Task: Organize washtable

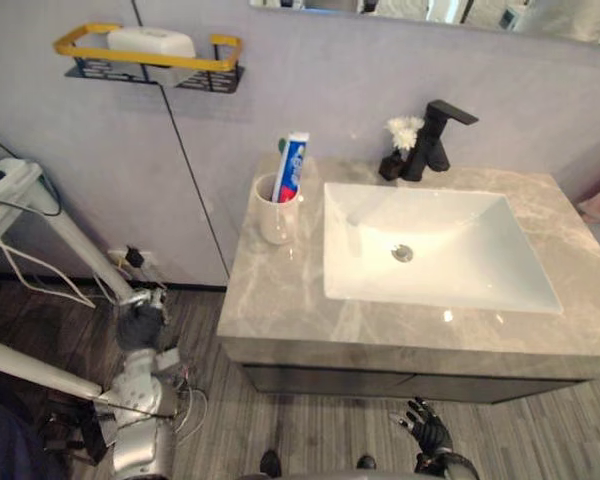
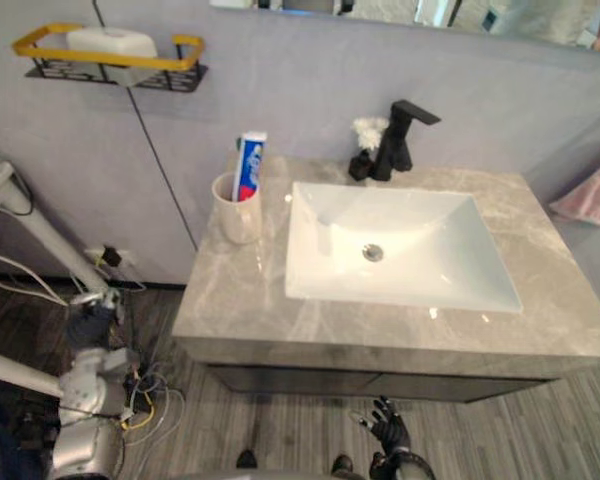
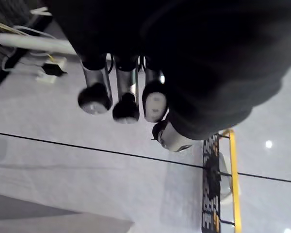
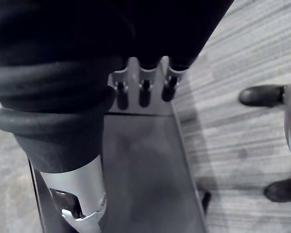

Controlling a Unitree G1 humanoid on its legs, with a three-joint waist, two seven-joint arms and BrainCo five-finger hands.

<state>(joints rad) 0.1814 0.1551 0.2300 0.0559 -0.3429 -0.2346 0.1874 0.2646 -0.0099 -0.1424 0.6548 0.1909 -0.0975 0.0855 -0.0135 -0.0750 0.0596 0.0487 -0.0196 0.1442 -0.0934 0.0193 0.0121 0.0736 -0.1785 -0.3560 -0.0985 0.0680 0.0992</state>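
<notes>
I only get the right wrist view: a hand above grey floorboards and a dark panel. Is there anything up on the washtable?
Observer: Yes. A white cup stands on the counter left of the sink, with a toothpaste tube upright in it.
Operator: Anything else up there?
Observer: A small dark vase with a white flower sits just left of the black faucet.
Operator: And what is the other arm doing?
Observer: The left hand points at the grey wall, fingers curled, holding nothing.
</notes>
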